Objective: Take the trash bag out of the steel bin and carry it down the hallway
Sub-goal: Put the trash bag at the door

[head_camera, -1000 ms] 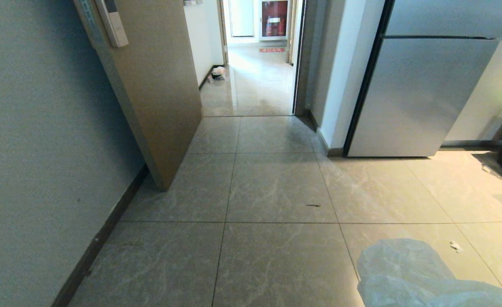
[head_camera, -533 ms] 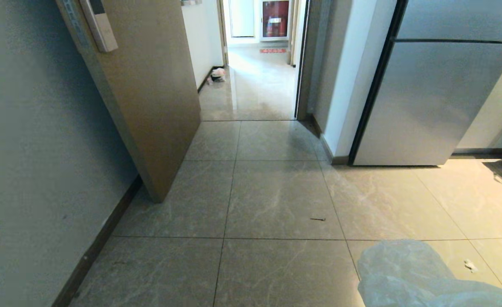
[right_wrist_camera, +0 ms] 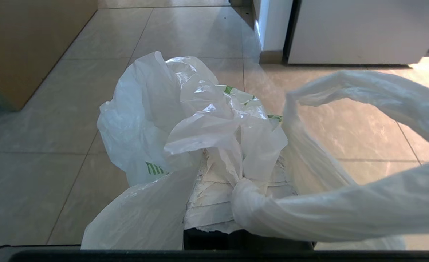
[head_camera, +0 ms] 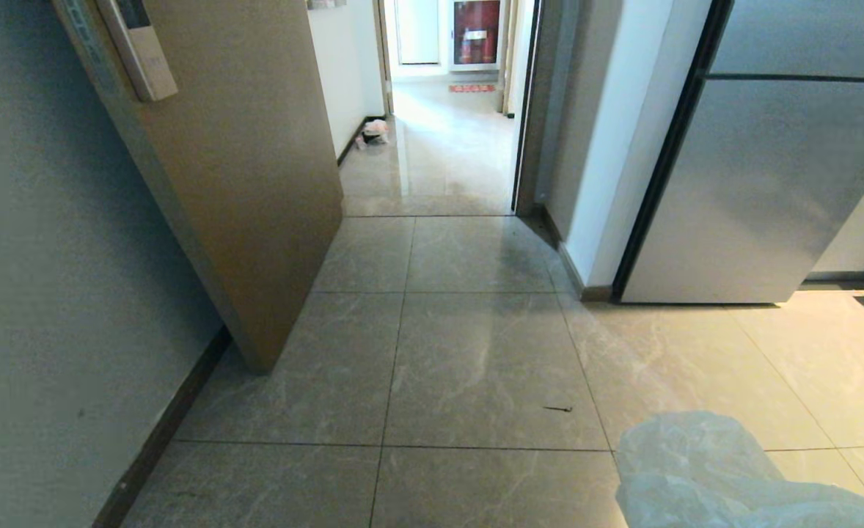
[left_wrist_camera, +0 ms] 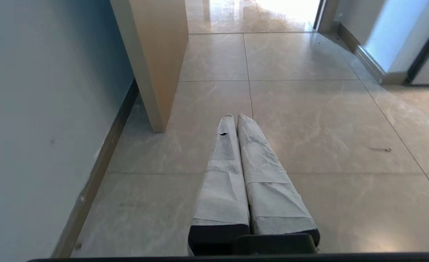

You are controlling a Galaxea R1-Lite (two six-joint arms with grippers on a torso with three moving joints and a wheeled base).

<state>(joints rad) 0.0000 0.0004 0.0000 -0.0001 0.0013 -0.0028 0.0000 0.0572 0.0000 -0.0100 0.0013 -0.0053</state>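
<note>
Crinkled translucent white plastic trash bag [right_wrist_camera: 200, 123] is clenched by right gripper [right_wrist_camera: 232, 171] at 5 o'clock; left gripper [left_wrist_camera: 236, 117] clenched empty; glossy beige-tiled hallway [head_camera: 439, 147] seen at 12 o'clock.

Right gripper [right_wrist_camera: 232, 171] clamps the crumpled trash bag [right_wrist_camera: 185, 120] above floor tiles [right_wrist_camera: 36, 145].

The trash bag [right_wrist_camera: 185, 120] is thin, crinkled, milky white plastic with some green print showing through, and it hangs bunched over my right gripper [right_wrist_camera: 232, 171], whose fingers are closed on its gathered top, with one handle loop standing out to the side. From my head it shows as a pale lump [head_camera: 703, 477] low at my right, above the floor tiles. The hallway [head_camera: 439, 147] lies ahead through the doorway, with glossy pale tiles, white walls and a red-fronted cabinet at its end.
</note>
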